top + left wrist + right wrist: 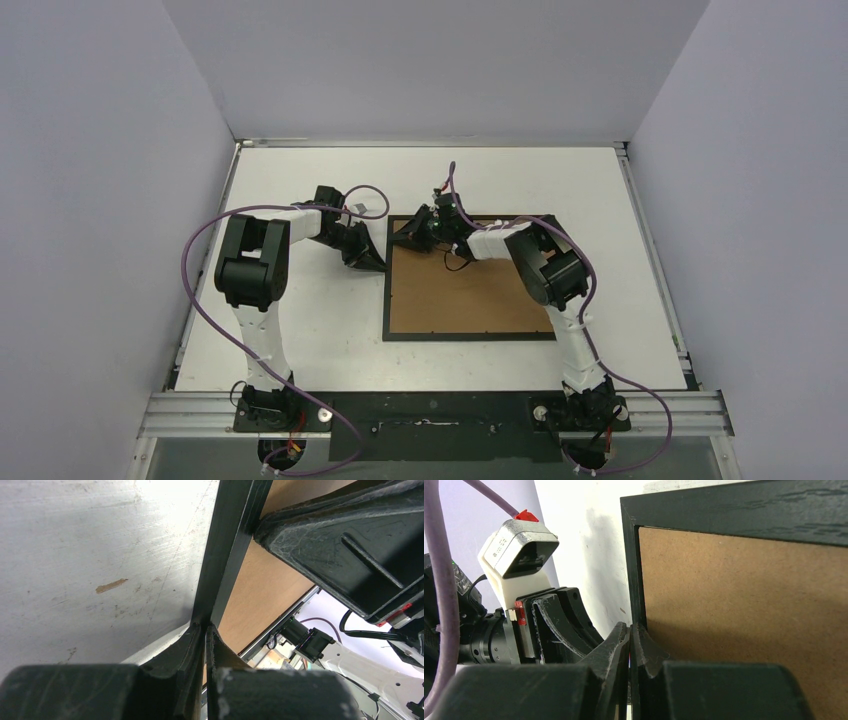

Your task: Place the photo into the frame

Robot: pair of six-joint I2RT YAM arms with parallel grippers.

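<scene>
Brown backing (470,295) faces up in the black frame (470,337), flat on the table (320,340). Left gripper (378,262) and right gripper (400,238) are both pinched shut, tips at its left rail.

No writing can be read. The white camera housing (516,555), up and left of the right gripper (629,635), bears small dark marks, too tiny to make out.
</scene>
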